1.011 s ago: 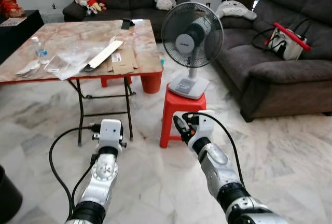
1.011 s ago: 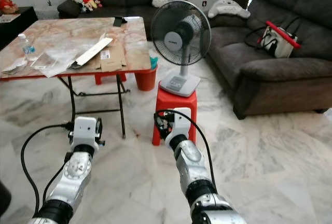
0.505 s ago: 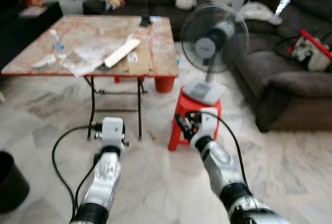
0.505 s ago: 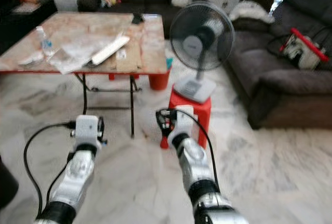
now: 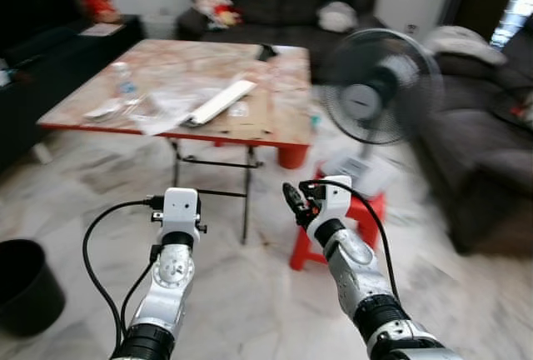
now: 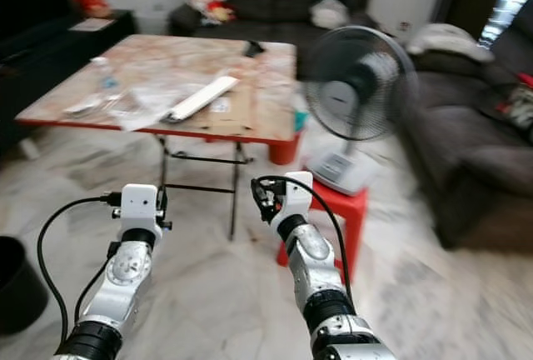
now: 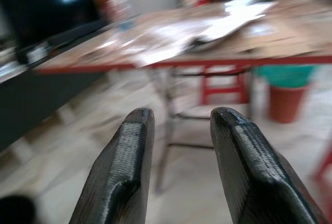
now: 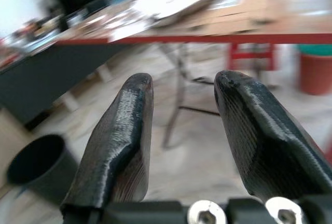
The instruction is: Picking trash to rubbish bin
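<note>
Both hands are held out empty over the marble floor — the left hand (image 7: 176, 146) and the right hand (image 8: 181, 130) each with fingers apart. The trash (image 5: 171, 108) — crumpled plastic wrap beside a bottle (image 5: 125, 85) — lies on the surface (image 5: 275, 122), well ahead. The black rubbish bin (image 5: 27, 281) stands on the floor at the left. The surface should be approached squarely before reaching.

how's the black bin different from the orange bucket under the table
The bin is black and stands in the open on the floor at the robot's left; the bucket is orange-red and sits beyond the table, partly hidden by its edge. The bin looks larger in view, being nearer, and its open mouth shows, while the bucket's top is hidden. Both stand upright on the marble floor.
</note>
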Robot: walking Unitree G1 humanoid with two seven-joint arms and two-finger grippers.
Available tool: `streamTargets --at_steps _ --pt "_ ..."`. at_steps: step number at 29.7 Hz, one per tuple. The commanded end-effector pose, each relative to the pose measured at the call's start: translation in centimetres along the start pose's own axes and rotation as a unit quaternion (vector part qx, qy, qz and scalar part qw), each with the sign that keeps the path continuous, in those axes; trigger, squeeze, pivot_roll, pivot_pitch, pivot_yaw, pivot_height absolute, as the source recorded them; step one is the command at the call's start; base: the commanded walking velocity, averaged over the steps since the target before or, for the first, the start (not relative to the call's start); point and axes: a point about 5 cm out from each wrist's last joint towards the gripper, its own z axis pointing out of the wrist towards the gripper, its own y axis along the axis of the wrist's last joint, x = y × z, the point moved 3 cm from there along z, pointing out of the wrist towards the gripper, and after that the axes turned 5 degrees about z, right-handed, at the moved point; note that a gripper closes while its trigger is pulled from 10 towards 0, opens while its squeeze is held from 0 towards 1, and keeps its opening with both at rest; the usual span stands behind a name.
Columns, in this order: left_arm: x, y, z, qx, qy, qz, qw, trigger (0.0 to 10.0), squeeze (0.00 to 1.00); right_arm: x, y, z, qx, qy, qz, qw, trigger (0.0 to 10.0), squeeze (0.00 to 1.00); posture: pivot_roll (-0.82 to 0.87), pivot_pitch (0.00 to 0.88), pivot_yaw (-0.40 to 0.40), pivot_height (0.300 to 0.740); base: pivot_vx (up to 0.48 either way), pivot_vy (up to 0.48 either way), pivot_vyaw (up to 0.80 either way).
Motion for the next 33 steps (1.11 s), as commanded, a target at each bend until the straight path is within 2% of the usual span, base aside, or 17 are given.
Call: streamTargets --at_steps 1,6,19,28,33 --pt "0.72 0.49 0.29 -0.005 0.012 -0.001 1.000 10.0 0.00 0.81 0.39 0.42 -0.005 0.013 -0.002 1.000 10.0 0.00 -0.01 0.000 -0.029 0.740 0.401 0.000 0.80" --pt "0.77 0.55 0.27 -0.006 0.012 -0.001 1.000 10.0 0.00 0.85 0.42 0.43 -0.006 0.012 0.003 1.000 10.0 0.00 -0.01 0.004 -0.026 0.740 0.402 0.000 0.80" --pt "0.87 0.68 0.32 -0.005 0.011 -0.001 1.000 10.0 0.00 1.23 0.33 0.47 -0.006 0.019 0.003 1.000 10.0 0.00 -0.01 0.010 -0.021 0.740 0.403 0.000 0.00" --pt "0.79 0.75 0.36 -0.005 0.010 -0.002 1.000 10.0 0.00 1.39 0.35 0.48 -0.008 0.023 0.003 1.000 10.0 0.00 -0.01 0.009 -0.020 0.740 0.401 0.000 0.79" --pt "0.81 0.71 0.37 -0.004 0.010 -0.002 1.000 10.0 0.00 1.56 0.22 0.48 -0.005 0.027 0.002 1.000 10.0 0.00 -0.01 0.009 -0.020 0.740 0.403 0.000 0.00"
